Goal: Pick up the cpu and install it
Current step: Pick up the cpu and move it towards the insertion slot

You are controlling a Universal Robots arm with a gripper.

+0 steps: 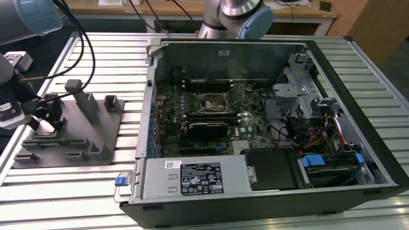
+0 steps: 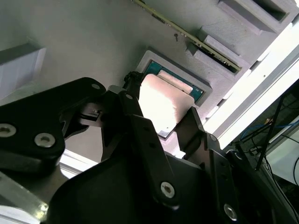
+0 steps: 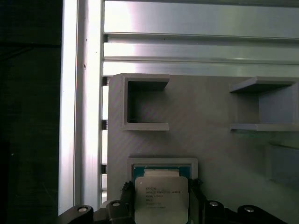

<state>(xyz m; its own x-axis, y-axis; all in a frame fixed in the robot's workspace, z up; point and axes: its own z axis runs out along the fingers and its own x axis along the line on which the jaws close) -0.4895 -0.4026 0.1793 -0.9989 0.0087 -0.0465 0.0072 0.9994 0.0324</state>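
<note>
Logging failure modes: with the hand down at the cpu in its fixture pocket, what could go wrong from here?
The cpu sits in a close-walled pocket of the grey fixture, so a tilted lift could catch the rim. The socket lies deep in the open case near loose cables, which the hand might snag.

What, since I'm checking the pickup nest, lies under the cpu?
The cpu lies in a pale-rimmed square pocket of the grey fixture. The pocket's floor is hidden by the chip.
</note>
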